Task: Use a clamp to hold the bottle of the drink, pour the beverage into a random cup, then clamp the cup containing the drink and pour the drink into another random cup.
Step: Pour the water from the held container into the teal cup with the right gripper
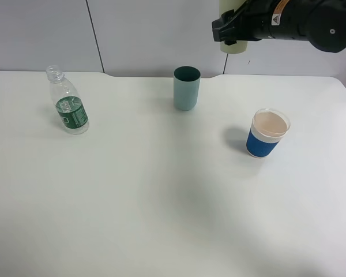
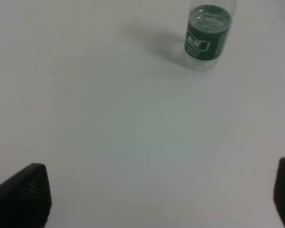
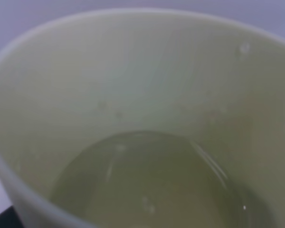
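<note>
right gripper (image 1: 230,30): clamped on pale yellow-green tapered plastic tumbler (image 3: 133,71)
left gripper (image 2: 154,197): jaws wide, empty
tumbler axis: vertical, mouth up, clear liquid (image 3: 156,185) inside

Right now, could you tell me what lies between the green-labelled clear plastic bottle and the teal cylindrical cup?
Nothing: the exterior high view shows only bare white table between the clear plastic bottle and the teal cylindrical cup.

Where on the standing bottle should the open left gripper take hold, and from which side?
Around the green label band of the bottle, coming in level from the near side, where the left gripper faces it. It stands upright and uncapped, its body round; a side hold there likely keeps it steady.
</note>
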